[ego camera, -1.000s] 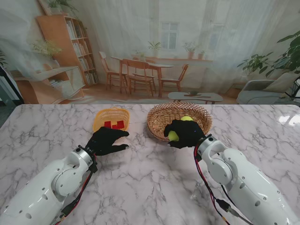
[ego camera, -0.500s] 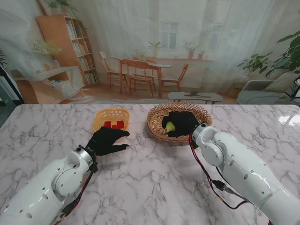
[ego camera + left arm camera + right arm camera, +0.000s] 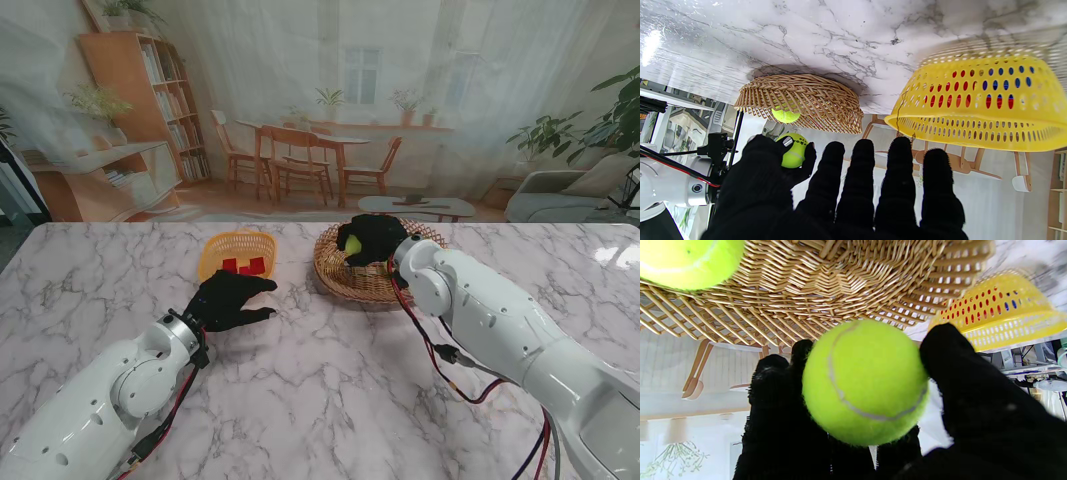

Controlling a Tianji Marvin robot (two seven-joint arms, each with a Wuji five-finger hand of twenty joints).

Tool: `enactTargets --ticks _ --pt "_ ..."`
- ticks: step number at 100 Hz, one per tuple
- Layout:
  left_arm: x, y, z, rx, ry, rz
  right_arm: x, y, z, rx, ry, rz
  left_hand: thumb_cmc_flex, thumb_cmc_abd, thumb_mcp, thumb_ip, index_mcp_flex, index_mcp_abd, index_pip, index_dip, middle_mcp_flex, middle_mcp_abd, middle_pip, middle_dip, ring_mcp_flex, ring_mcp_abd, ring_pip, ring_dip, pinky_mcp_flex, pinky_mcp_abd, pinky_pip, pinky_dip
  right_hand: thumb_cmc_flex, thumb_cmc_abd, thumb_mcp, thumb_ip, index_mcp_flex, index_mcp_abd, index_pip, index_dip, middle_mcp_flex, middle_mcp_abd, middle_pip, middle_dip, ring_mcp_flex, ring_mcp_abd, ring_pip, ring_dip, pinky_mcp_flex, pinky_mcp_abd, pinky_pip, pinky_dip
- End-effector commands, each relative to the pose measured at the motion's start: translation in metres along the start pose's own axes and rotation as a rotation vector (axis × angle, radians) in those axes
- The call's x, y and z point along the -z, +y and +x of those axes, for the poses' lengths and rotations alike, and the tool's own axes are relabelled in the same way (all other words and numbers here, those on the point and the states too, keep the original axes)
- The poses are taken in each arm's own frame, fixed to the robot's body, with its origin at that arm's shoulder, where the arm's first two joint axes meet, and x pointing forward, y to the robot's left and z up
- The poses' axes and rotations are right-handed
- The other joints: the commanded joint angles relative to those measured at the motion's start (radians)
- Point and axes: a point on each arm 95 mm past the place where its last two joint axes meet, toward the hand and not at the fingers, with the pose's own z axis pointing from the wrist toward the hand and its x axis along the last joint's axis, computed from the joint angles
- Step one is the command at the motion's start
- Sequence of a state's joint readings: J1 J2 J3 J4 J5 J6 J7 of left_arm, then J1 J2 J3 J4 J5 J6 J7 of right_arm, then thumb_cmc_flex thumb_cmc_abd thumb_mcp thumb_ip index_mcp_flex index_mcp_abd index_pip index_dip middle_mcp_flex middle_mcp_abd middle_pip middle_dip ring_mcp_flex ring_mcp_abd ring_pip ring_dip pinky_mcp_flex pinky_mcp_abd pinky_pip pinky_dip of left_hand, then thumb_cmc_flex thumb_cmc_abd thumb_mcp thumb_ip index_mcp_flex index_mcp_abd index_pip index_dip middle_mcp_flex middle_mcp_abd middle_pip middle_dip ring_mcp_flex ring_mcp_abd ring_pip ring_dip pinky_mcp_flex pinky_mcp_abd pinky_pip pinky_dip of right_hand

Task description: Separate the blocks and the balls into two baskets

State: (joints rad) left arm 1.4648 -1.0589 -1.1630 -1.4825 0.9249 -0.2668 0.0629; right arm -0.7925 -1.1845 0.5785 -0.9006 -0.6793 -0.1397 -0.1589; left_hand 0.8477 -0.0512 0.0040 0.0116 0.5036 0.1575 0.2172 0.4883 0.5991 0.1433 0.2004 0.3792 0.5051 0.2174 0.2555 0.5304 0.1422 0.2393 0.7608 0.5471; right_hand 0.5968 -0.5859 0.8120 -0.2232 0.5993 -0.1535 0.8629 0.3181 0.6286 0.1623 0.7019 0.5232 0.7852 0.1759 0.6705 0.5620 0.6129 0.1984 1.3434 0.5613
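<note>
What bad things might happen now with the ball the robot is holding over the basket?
1. The right hand holds the tennis ball above the wicker basket. Dropped from there, it might bounce out onto the table.
2. Another ball already lies in that basket; the new one could land on it and hop away.
3. The ball sits toward the basket's left rim, next to the yellow basket with the blocks, so it might roll there.

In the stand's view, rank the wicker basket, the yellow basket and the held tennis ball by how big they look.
1. Wicker basket, widest, though the right hand hides part of it.
2. Yellow basket, clearly smaller.
3. Tennis ball, smallest; only a sliver shows between the fingers.
</note>
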Motion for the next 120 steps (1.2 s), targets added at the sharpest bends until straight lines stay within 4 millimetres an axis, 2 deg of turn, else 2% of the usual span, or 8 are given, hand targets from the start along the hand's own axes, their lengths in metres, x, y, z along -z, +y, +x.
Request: enactTargets --ticks 1,12,20,27,43,54,81,120 --pt "0.000 0.003 0.001 0.001 0.004 -0.017 -0.007 0.004 0.003 0.006 -0.002 -0.010 -0.005 0.044 -0.026 -0.007 0.013 -0.010 -0.007 0.001 0.014 -0.004 -0.002 0.003 0.005 -0.003 -0.004 -0.002 -0.013 0.025 -0.012 0.019 0.059 0.059 0.044 0.013 0.019 0.026 0.045 -0.014 -0.025 -0.029 0.034 -0.005 -0.009 -0.089 0.063 -0.008 -0.014 -0.049 -0.008 0.005" --pt "0.000 0.003 0.001 0.001 0.005 -0.017 -0.014 0.000 0.000 0.018 -0.008 0.001 -0.005 0.045 -0.026 -0.007 0.012 -0.010 -0.008 0.000 0.014 -0.005 -0.002 0.003 0.004 -0.002 -0.004 -0.002 -0.012 0.023 -0.012 0.019 0.027 0.088 0.032 0.020 0.009 0.031 0.009 -0.012 -0.045 -0.023 0.007 -0.033 -0.029 -0.085 0.037 -0.025 -0.034 -0.049 -0.023 0.009" --pt "0.000 0.003 0.001 0.002 0.005 -0.017 -0.017 -0.003 -0.003 0.027 -0.013 0.014 -0.004 0.044 -0.026 -0.007 0.012 -0.009 -0.008 0.000 0.014 -0.003 -0.001 0.004 0.004 -0.002 -0.004 -0.002 -0.013 0.025 -0.013 0.018 -0.037 0.117 0.032 0.045 0.006 0.057 -0.084 0.015 -0.077 -0.014 -0.039 -0.094 -0.073 -0.067 -0.049 -0.081 -0.085 -0.029 -0.080 -0.003" --pt "0.000 0.003 0.001 0.002 0.005 -0.016 -0.019 -0.006 -0.004 0.020 -0.021 0.025 -0.005 0.045 -0.026 -0.007 0.012 -0.009 -0.008 0.000 0.014 -0.006 -0.001 0.004 0.004 -0.002 -0.003 -0.002 -0.013 0.025 -0.013 0.018 -0.141 0.161 0.024 0.122 -0.010 0.081 -0.218 0.097 -0.127 -0.004 -0.098 -0.161 -0.147 -0.040 -0.154 -0.149 -0.182 0.011 -0.161 -0.049" --pt "0.000 0.003 0.001 0.002 0.006 -0.017 -0.019 -0.011 -0.007 0.020 -0.042 0.044 -0.005 0.045 -0.026 -0.007 0.011 -0.009 -0.008 0.000 0.014 -0.004 -0.002 0.003 0.005 -0.001 -0.003 -0.003 -0.013 0.025 -0.013 0.019 -0.269 0.189 -0.076 0.131 -0.130 0.132 -0.375 0.084 -0.243 0.002 -0.221 -0.251 -0.313 -0.020 -0.391 -0.309 -0.385 0.059 -0.303 -0.165" --pt "0.000 0.003 0.001 0.001 0.008 -0.018 -0.018 -0.012 -0.008 0.011 -0.051 0.044 -0.005 0.045 -0.026 -0.007 0.012 -0.009 -0.008 0.000 0.014 -0.005 -0.002 0.003 0.004 -0.002 -0.004 -0.003 -0.013 0.024 -0.013 0.019 -0.287 0.207 -0.114 0.133 -0.170 0.150 -0.408 0.073 -0.271 0.005 -0.243 -0.262 -0.343 -0.015 -0.418 -0.335 -0.428 0.073 -0.327 -0.188" --pt "0.000 0.003 0.001 0.002 0.005 -0.015 -0.007 0.000 -0.003 -0.017 -0.028 -0.008 -0.005 0.044 -0.026 -0.007 0.012 -0.010 -0.008 0.000 0.014 -0.005 -0.002 0.003 0.003 -0.002 -0.004 -0.003 -0.013 0.024 -0.014 0.018 -0.274 0.229 -0.154 0.142 -0.155 0.148 -0.411 0.078 -0.250 0.001 -0.239 -0.262 -0.324 -0.010 -0.401 -0.328 -0.439 0.089 -0.325 -0.192" --pt "0.001 0.001 -0.001 0.001 -0.001 0.001 0.043 0.031 0.024 -0.090 0.056 -0.137 -0.005 0.046 -0.026 -0.007 0.010 -0.009 -0.008 0.000 0.002 -0.004 -0.005 0.002 -0.002 -0.003 -0.005 -0.003 -0.015 0.023 -0.013 0.018 -0.258 0.261 -0.237 0.157 -0.116 0.143 -0.438 0.088 -0.200 0.003 -0.260 -0.270 -0.301 -0.001 -0.413 -0.316 -0.442 0.105 -0.330 -0.194"
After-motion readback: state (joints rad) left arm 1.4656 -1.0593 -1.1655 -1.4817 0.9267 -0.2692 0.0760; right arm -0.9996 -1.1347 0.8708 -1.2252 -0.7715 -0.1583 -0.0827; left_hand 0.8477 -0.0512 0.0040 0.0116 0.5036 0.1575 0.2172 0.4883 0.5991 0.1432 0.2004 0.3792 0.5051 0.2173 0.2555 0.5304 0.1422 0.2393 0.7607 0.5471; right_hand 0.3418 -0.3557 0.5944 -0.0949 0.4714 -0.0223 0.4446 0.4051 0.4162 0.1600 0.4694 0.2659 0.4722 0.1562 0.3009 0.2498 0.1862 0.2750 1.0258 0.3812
